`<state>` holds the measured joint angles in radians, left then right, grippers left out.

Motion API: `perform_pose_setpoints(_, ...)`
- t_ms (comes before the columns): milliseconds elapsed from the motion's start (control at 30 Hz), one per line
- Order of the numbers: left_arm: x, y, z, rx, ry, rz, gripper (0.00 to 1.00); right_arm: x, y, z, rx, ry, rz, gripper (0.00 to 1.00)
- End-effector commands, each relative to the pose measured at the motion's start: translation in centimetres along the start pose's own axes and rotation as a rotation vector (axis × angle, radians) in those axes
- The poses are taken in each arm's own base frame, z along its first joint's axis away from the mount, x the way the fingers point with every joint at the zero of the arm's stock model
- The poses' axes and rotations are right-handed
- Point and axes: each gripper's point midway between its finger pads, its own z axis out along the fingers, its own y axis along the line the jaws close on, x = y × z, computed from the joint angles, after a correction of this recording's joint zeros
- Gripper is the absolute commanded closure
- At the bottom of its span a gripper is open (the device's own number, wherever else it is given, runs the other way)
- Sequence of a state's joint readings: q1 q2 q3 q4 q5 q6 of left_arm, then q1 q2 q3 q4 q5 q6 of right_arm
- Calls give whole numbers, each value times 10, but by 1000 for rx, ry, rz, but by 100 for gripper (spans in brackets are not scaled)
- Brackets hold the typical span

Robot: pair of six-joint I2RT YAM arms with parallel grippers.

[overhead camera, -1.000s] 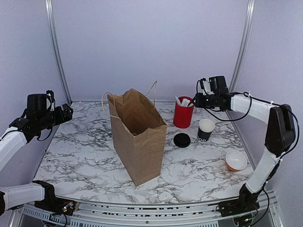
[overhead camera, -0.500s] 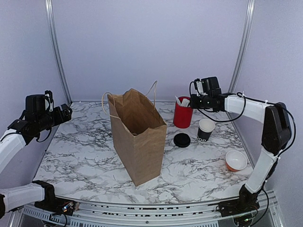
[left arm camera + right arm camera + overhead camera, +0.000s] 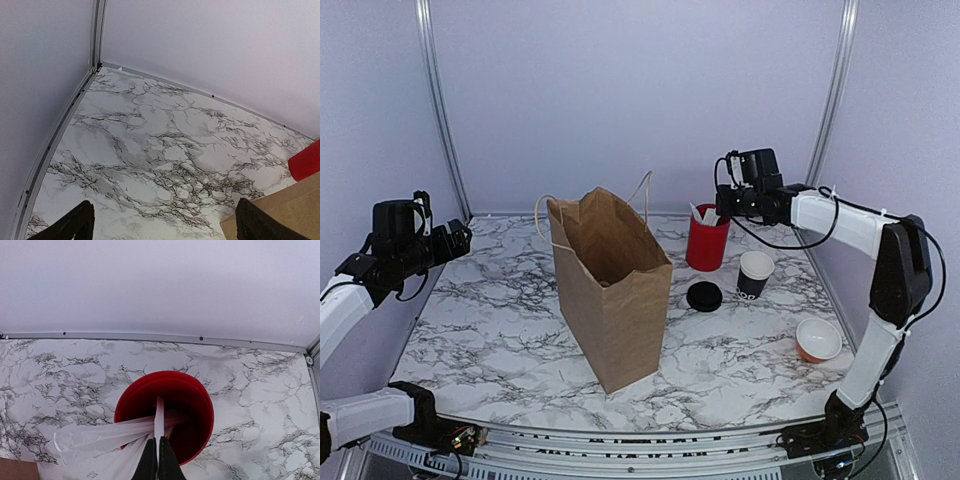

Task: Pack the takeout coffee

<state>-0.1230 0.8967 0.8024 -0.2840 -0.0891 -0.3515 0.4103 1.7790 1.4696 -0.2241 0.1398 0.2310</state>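
Red tub (image 3: 707,245) stands near back wall (image 3: 640,100); right end effector (image 3: 158,446) pinches sachet (image 3: 159,415).

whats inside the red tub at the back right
The red cylindrical tub holds long white sachets leaning over its rim; one is pinched in the jaws of the right gripper. The tub's floor is hidden.

White arm links (image 3: 840,222), black joints (image 3: 900,270), looped black cables (image 3: 798,247)

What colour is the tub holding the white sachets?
Red. The red cylindrical tub shows best in the right wrist view.
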Motion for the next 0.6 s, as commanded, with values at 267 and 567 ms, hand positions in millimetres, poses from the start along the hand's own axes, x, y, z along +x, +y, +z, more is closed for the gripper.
perform_pose_setpoints(267,-6,2,-1,-2,-31,-4,1,-42,-1,-37,69,-55,-13,100)
perform_pose_setpoints(567,-4,2,0,-2,-24,-3,1,-66,5,-76,51,-113,-11,100)
